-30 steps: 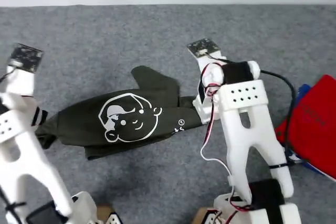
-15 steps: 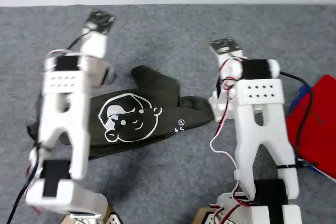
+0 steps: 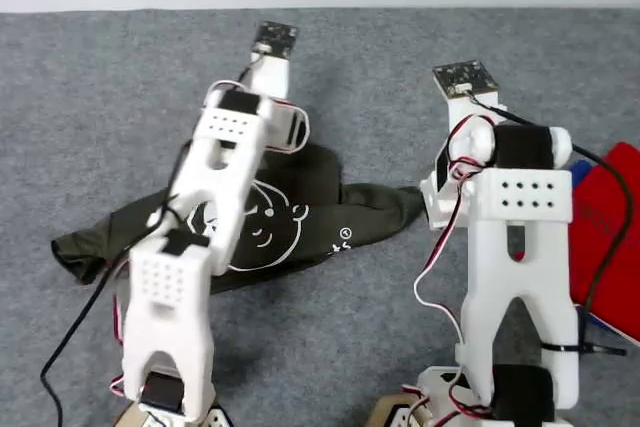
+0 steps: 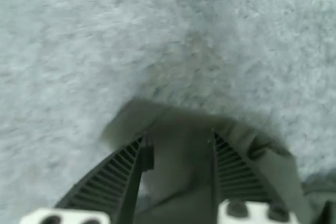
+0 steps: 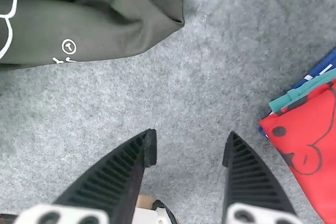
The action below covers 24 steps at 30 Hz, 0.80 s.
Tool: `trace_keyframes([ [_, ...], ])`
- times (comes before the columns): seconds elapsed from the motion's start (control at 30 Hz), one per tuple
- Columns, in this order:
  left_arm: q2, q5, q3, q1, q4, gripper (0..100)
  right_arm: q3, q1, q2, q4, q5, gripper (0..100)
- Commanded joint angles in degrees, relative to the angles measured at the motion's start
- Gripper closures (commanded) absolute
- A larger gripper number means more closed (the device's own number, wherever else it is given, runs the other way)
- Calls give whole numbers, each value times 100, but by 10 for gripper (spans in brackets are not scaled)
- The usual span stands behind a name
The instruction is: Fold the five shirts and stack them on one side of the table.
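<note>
Jaws apart, the left gripper (image 4: 179,141) straddles a sleeve of the olive shirt (image 3: 345,209) lying mid-table (image 3: 100,77), the right gripper (image 5: 190,137) open just beside it; the light, limp cloth is probably best pinched at its corners.

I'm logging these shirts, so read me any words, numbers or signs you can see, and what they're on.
Dark shirt: small circled letter near the hem, beside white lettering mostly hidden by the fold.
Dark shirt: face drawing.
Red shirt: line drawing, no words.
Nothing else carries text.
</note>
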Motion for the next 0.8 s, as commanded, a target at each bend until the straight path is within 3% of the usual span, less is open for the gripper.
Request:
trace_keyframes([
  [0.0,659,70,-1411,114,791,823,-290,66,-268,224,-44,793],
  [0.17,1741,-123,-3398,114,2233,852,-290,66,-268,224,-44,793],
  [0.3,2453,-879,-4690,105,3024,1000,-290,66,-259,224,-44,793],
  [0.43,2646,-958,-6044,-44,3543,997,-290,66,-268,224,-44,794],
  [0.5,2505,-844,-6659,-176,3543,997,-290,66,-268,224,-44,794],
  [0.77,176,-835,-6343,-237,3543,996,-290,31,-268,224,-44,794],
])
